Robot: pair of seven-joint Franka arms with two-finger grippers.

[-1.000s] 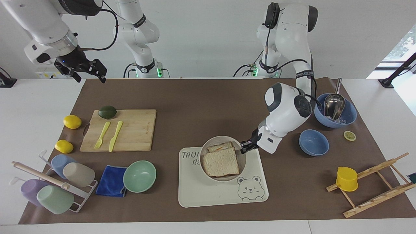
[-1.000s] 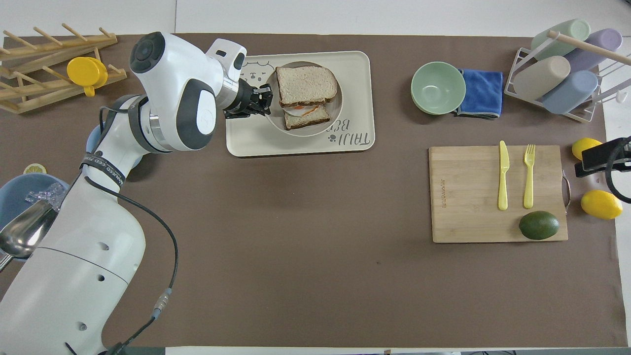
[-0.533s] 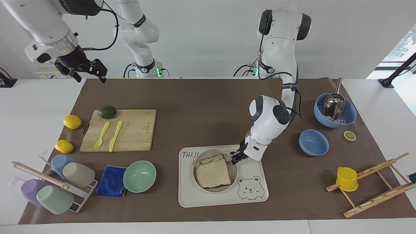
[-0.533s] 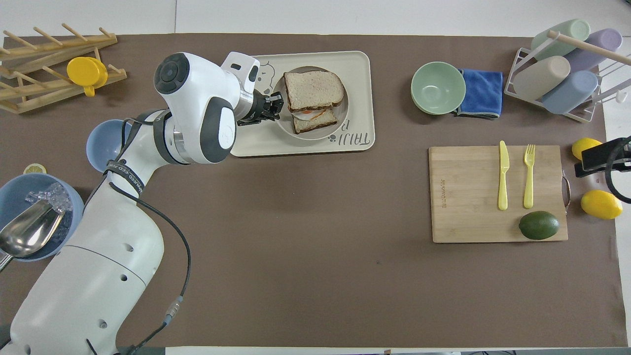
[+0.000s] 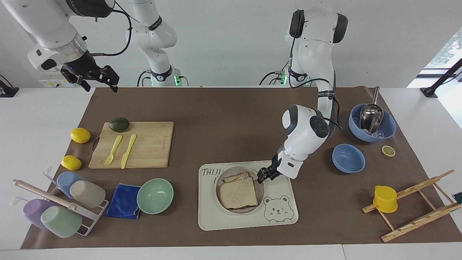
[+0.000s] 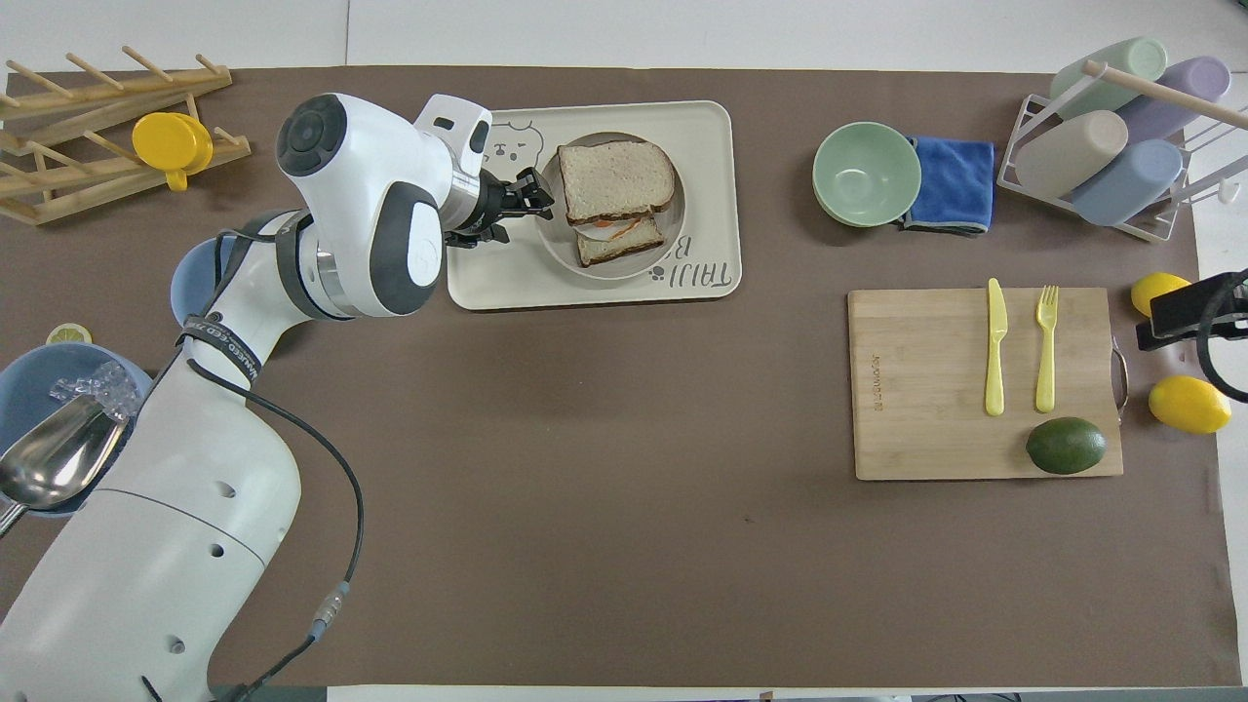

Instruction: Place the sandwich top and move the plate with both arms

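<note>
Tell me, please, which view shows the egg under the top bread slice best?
The overhead view: the filling peeks out beneath the top slice. The facing view shows only the lower slice's edge.

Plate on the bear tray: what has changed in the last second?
The left gripper lowered the plate onto the tray, then opened and let go. The bread top stayed on the sandwich; the right gripper waits raised, unmoved.

A white table carries a brown mat; on the mat lie a cutting board left of centre, a cream tray at lower centre, bowls and racks.
</note>
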